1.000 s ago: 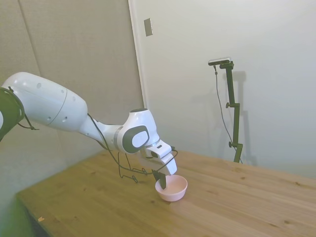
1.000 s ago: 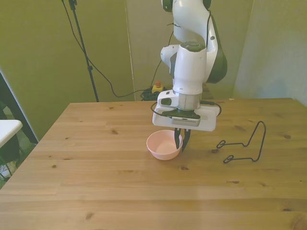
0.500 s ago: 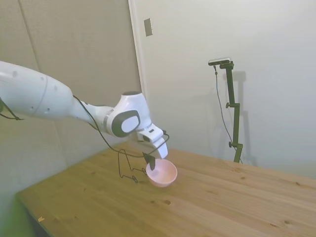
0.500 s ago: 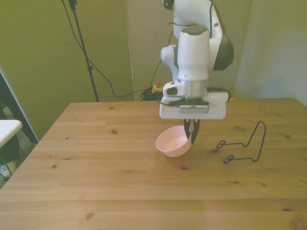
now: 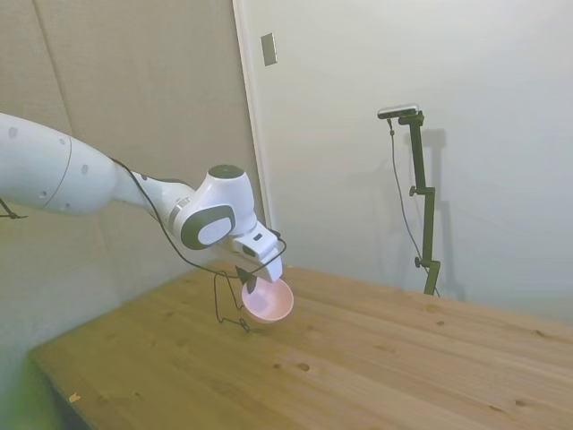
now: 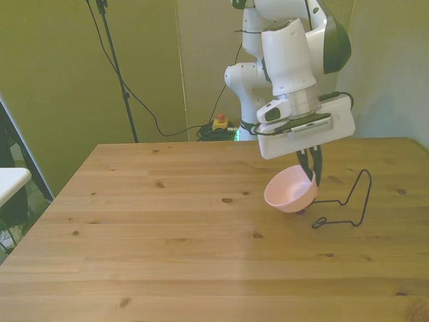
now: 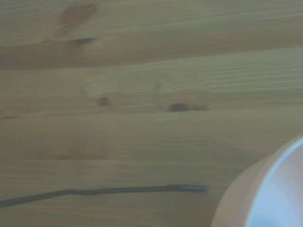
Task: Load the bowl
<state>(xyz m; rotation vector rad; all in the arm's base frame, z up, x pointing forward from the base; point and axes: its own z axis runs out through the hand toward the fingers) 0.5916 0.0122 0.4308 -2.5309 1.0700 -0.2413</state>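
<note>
Gripper (image 6: pixel 310 176) fingers, we see, are clamped on the rim of one pink bowl (image 6: pixel 289 191), held tilted above the wooden table (image 6: pixel 161 255). Just beside it, we count one black wire stand (image 6: pixel 348 203) on the table.

A: What is the table (image 6: pixel 167 255) made of?

B: Wood, pale planks with dark knots and a visible grain; the finish looks matt, with only a faint sheen in the front view.

A: And the bowl (image 6: pixel 289 191)?

B: It looks like smooth pink plastic, plain-sided, with a soft satin surface. In the wrist view its rim (image 7: pixel 265 189) shows pale and blurred.

A: The wire stand (image 6: pixel 343 204) beside it?

B: Thin black wire, seemingly metal, dull rather than shiny.

A: The arm (image 5: pixel 107 184)?

B: Glossy white casing, smooth, with dark grey parts at the joints. The gripper (image 6: pixel 310 173) has dark, matt fingers under a white body.
</note>
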